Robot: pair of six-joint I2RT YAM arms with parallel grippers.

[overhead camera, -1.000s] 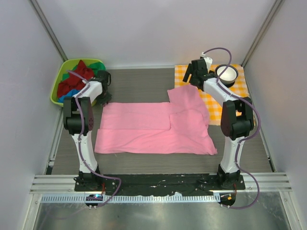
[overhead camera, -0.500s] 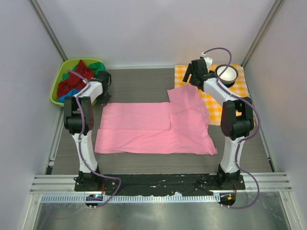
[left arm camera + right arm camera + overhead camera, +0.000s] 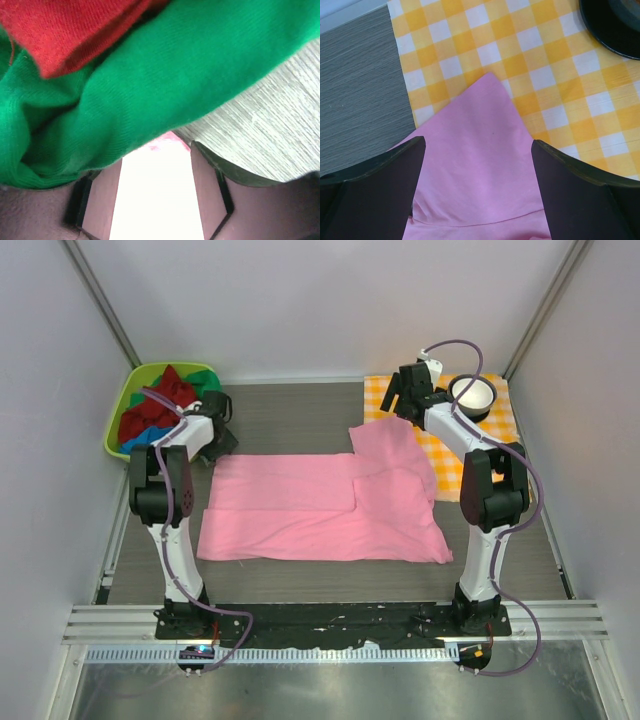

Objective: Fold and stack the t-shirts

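Table (image 3: 290, 425): grey wood-grain top, with both arms bolted at its near edge.

Light pink t-shirt (image 3: 320, 510): spread flat in the middle of the table between the two arms. One layer is folded over along its far left part, and its far right corner reaches up onto the checked cloth.

Orange-and-white checked cloth (image 3: 378, 392): lies flat at the far right of the table, under the pink corner and the bowl.

Lime-green basin (image 3: 113, 438): stands at the far left corner and holds the other t-shirts in a heap.

Dark red t-shirt (image 3: 170, 390): on top of the heap, toward the far side.

Green t-shirt (image 3: 205, 377): at the basin's far right. In the left wrist view it fills the upper frame just above the fingers.

Bright blue t-shirt (image 3: 135, 443): only a strip shows, low at the basin's near edge.

Bowl (image 3: 472, 393): dark outside and white inside, upright on the checked cloth just beside the right wrist.

Right gripper (image 3: 479, 142): fingers spread wide and gripping nothing. It hangs over the pink corner where that corner lies on the checks.

Left gripper (image 3: 156, 165): at the basin's right side, above the pink t-shirt's far left edge. Its fingers (image 3: 207, 192) stand partly apart — pale, washed-out pink shows through the gap, and no cloth is visibly clamped.
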